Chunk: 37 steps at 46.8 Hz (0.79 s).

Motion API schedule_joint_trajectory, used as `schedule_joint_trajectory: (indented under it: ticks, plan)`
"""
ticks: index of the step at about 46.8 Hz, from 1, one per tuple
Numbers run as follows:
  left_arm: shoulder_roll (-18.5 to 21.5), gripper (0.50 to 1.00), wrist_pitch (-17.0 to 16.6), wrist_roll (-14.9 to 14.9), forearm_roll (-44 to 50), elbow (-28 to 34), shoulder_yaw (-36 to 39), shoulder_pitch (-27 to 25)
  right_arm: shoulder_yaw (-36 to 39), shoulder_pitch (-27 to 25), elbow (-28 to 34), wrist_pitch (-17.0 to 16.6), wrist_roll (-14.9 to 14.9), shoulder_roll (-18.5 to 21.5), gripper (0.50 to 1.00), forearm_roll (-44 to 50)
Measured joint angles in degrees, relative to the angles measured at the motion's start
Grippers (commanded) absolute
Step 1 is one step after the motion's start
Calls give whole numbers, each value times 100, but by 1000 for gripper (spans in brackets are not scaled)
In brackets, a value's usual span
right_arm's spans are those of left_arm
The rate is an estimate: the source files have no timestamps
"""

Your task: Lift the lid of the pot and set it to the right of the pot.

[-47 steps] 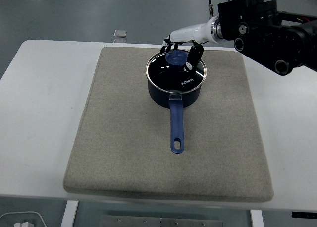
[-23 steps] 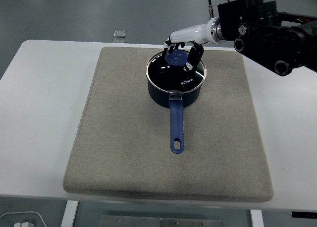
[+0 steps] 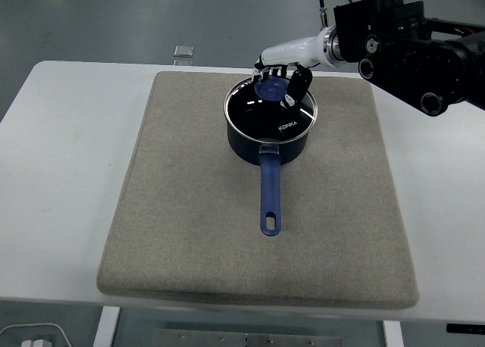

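White table [image 3: 68, 157] w/ beige mat [image 3: 189, 233], grey floor behind. 1 blue pot [image 3: 269, 139], 1 glass lid [image 3: 270, 108]; right hand [image 3: 279, 80] pinching lid knob [image 3: 270, 89].

Dark blue pot [image 3: 269, 139], blue handle [image 3: 270, 195] and knob [image 3: 270, 89]; beige mat [image 3: 189, 226]; white table [image 3: 61, 173]; black-and-white robot hand [image 3: 282, 73].
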<state>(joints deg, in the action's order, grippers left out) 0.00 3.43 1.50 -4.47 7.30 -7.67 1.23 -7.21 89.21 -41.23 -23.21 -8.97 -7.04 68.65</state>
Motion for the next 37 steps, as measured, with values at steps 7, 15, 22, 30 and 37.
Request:
schedule_joint_trajectory:
  ticks: [7, 15, 22, 30, 37]
  plan:
    - [0, 1000, 0, 0, 0, 0, -1, 0, 1, 0, 1, -4, 0, 0, 674, 0]
    - [0, 1000, 0, 0, 3, 0, 1, 0, 15, 0, 1, -46, 0, -1, 625, 6]
    - [0, 1000, 0, 0, 5, 0, -2, 3, 41, 23, 1, -76, -1, -20, 613, -62]
    - [0, 1000, 0, 0, 4, 0, -2, 2, 86, 108, 1, -190, 9, -51, 521, -104]
    - [0, 1000, 0, 0, 4, 0, 0, 1, 99, 165, 0, -248, 9, -62, 500, -107]
